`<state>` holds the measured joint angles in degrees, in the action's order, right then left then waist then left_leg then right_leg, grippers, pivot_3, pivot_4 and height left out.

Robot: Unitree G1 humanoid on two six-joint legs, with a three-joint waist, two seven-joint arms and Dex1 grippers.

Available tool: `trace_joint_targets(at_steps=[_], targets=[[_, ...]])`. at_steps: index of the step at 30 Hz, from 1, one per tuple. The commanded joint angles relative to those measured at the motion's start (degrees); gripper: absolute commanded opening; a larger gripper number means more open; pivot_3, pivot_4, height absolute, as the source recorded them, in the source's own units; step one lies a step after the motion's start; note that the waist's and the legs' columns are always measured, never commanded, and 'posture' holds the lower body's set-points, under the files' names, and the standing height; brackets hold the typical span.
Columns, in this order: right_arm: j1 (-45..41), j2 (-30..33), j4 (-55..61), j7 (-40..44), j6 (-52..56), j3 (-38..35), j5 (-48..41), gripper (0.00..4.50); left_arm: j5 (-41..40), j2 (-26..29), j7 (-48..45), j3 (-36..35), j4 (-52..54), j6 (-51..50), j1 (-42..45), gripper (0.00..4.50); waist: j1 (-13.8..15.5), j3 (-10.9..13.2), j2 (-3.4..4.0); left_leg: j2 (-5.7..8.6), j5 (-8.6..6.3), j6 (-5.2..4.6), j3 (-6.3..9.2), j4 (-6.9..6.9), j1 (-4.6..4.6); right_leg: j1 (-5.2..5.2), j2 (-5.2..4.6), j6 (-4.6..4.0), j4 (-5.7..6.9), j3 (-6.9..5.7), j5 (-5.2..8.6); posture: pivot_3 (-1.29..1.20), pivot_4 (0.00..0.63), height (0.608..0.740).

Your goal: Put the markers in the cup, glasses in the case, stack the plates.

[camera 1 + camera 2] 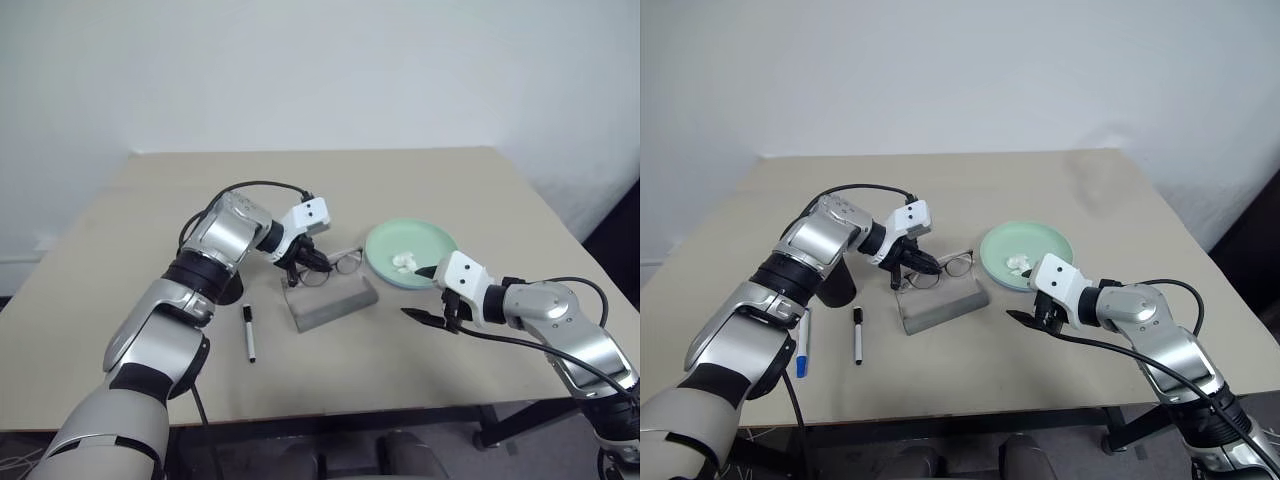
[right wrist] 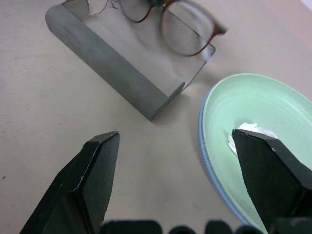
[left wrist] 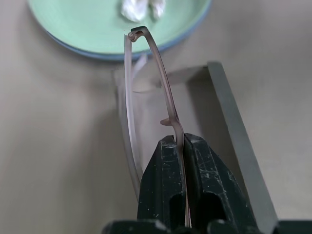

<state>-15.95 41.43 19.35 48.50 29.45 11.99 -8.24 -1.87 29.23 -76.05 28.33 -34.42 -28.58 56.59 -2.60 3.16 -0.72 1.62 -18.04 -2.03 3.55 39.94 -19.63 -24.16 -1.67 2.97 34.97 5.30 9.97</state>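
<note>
While the left hand (image 1: 908,268) pinches the glasses (image 1: 945,267) near mid-frame, they hang just above the open grey case (image 1: 943,306), whose length runs toward the lower left.

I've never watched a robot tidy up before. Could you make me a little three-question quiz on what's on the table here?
1. True or false: the left gripper is shut on the glasses.
2. The mint plate lies on: A) the blue plate, B) the case, C) the bare table.
3. What stands open with nothing between its fingers?

Key: 1 true; 2 A; 3 the right gripper.
</note>
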Motion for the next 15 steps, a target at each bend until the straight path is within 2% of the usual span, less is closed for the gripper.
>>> trace_joint_targets(at_steps=[1, 15], targets=[[-0.7, -0.1, 1.2, -0.5, -0.6, -1.2, 0.2, 4.00, 1.6, -0.2, -1.3, 0.2, 1.0, 1.7, -0.5, 0.06, 0.0, 0.0, 0.00, 0.00, 0.00, 0.00, 0.00, 0.00, 0.00, 0.00, 0.00, 0.00, 0.00, 0.00, 0.00, 0.00, 0.000, 0.740], [0.2, -0.2, 2.1, -1.2, -0.2, -1.3, 0.1, 4.00, 0.1, -2.1, -4.2, -0.3, 8.7, -5.2, -5.7, 0.06, 0.0, 0.0, 0.00, 0.00, 0.00, -0.01, 0.00, 0.02, 0.01, 0.01, 0.00, 0.02, 0.03, 0.02, -0.01, 0.00, 0.000, 0.740]])
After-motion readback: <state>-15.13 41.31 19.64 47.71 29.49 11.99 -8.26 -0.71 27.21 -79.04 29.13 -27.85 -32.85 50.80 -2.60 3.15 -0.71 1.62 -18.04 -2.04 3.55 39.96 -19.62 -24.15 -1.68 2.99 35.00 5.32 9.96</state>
